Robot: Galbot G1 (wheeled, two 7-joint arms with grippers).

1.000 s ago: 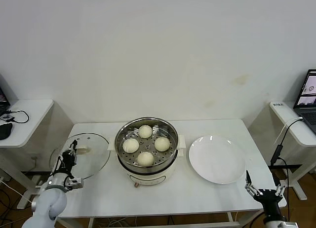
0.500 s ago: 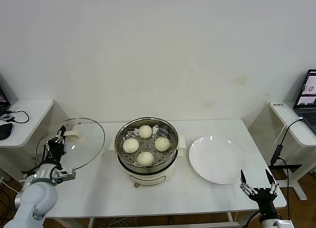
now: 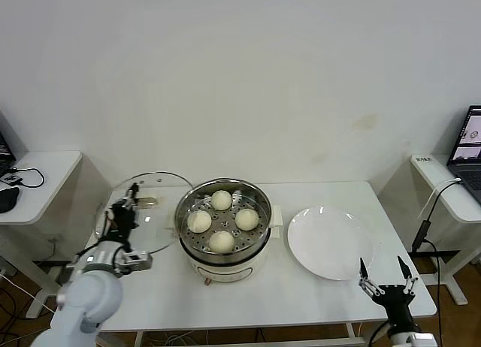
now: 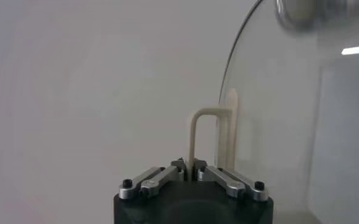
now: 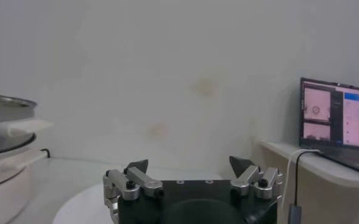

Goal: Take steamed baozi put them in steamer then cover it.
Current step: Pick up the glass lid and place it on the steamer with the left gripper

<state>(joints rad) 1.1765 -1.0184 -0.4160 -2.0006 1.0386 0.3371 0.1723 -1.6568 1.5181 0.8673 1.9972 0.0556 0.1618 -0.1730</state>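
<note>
Cover (image 3: 154,206) tilted on edge — left tool (image 3: 126,203) gripping handle

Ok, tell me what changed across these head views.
The left hand, shut on the cover handle, lifted it off the table, out left, then toward the steamer. The right hand, open, crept toward the plate. The four baozi stayed put.

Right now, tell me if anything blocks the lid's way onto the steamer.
Nothing visible does. The left gripper holds the cover by its handle, just left of the steamer, whose open top shows only the four baozi.
</note>
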